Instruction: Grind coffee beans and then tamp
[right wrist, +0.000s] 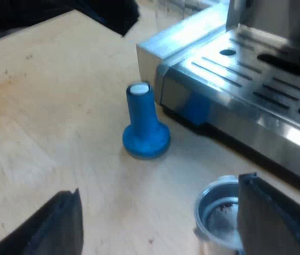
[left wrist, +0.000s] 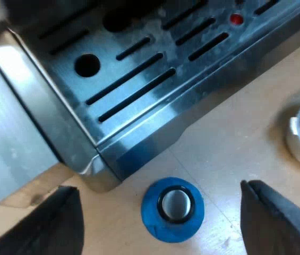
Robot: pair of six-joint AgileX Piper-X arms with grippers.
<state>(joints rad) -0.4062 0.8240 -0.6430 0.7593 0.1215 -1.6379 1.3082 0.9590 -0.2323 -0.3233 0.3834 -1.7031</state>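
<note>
Wooden table (right wrist: pixel 43 133) | blue tamper (left wrist: pixel 172 210) beside machine (left wrist: pixel 139 69) | left hand (left wrist: pixel 157 187) released | right hand (right wrist: pixel 160 186) released

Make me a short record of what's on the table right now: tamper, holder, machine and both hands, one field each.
tamper: blue tamper, upright on the wooden table, nothing gripping it
holder: metal holder, open side up on the table, apart from the tamper
machine: espresso machine, its slotted base corner close to the tamper, not touching
left: left hand open, above the tamper, one finger on each side
right: right hand open, over the table near the holder
</note>
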